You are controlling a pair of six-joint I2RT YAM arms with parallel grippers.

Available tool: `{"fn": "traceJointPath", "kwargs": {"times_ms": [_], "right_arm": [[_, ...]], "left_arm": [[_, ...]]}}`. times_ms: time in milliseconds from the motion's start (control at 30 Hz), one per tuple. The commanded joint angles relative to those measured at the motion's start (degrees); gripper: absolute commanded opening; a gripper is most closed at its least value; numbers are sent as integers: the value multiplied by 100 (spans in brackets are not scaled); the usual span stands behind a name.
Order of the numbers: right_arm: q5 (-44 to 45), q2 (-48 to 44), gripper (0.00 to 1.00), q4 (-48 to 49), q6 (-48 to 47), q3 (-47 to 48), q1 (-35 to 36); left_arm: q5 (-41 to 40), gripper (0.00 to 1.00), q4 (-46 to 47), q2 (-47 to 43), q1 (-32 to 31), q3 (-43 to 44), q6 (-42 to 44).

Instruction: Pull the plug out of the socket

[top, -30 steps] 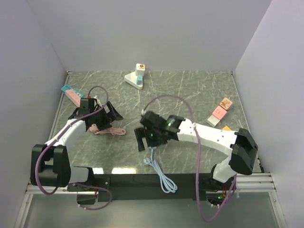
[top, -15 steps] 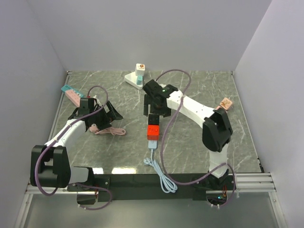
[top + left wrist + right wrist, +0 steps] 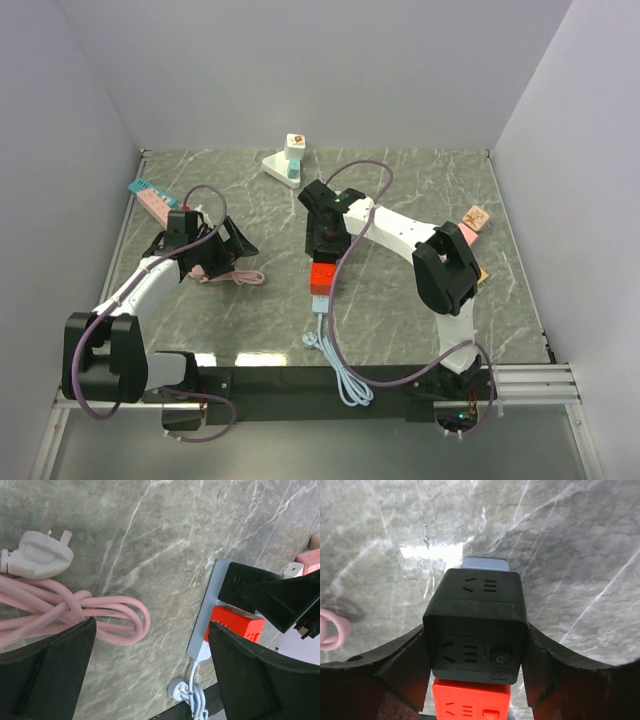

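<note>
Two grippers over grey marble worktop (image 3: 400,190). Left gripper (image 3: 152,630) spread above coiled pink cable (image 3: 75,605). Right gripper (image 3: 326,238), farther back half second ago, now down pinching black cube plug (image 3: 475,607), seated on pale grey power strip (image 3: 202,630) beside red cube plug (image 3: 470,702); pull looks ready.

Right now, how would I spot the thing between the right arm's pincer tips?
On the grey marble table, a pale power strip mid-table carries two cube-shaped plugs. Yours is the black plastic cube flanked by the right pincer; the red plastic cube beside it is the closest lookalike.
</note>
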Motion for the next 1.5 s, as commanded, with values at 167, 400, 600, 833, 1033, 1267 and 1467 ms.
{"fn": "traceJointPath", "kwargs": {"times_ms": [167, 400, 600, 833, 1033, 1267, 1467], "right_arm": [[-1143, -429, 0, 1074, -415, -827, -292], [-3534, -1257, 0, 2520, -1259, -1691, -925], [-4739, -1089, 0, 2572, -1788, -1698, -961], [-4897, -923, 0, 2940, -1446, -1672, -1136], [-4283, -809, 0, 2785, -944, -1445, -1259], [-3842, -176, 0, 1976, -399, -584, -1365], [-3895, 325, 0, 1457, -302, 58, -1453]], "left_arm": [[496, 99, 364, -59, -32, -54, 14], [647, 99, 752, 63, -470, 7, -179], [462, 99, 1252, 467, -971, 323, -548], [128, 99, 1463, 995, -1394, 429, -715], [-91, 97, 1595, 917, -1613, 61, -865], [-311, 92, 1901, 302, -1947, -414, -856], [-30, 89, 2492, 54, -2105, -837, -690]]}}
